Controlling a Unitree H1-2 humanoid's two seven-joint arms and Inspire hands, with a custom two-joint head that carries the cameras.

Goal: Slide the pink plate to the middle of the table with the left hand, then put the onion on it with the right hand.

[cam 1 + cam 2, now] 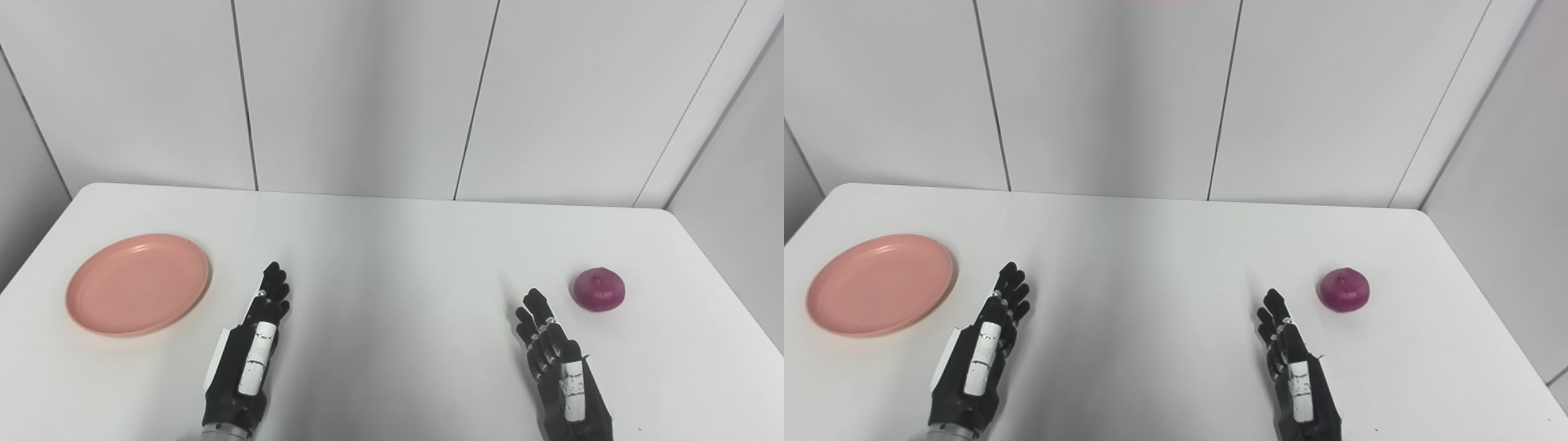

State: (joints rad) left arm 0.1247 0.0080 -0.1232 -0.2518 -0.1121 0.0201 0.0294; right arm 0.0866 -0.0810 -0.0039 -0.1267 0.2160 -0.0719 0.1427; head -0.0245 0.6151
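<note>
A white table (392, 245) stands against pale grey panelled walls (361, 92).

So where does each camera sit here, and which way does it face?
Left eye view: on the head, looking down at the white table; both hands enter from the bottom edge.
Right eye view: beside it, same downward aim, scene shifted left.
Shared: pink plate, onion, left hand and right hand, both open and holding nothing.

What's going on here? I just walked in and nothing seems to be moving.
Nothing is being handled yet. The left hand and right hand are both open and empty near the table's front edge. The plate sits empty at the far left, the onion at the right.
</note>
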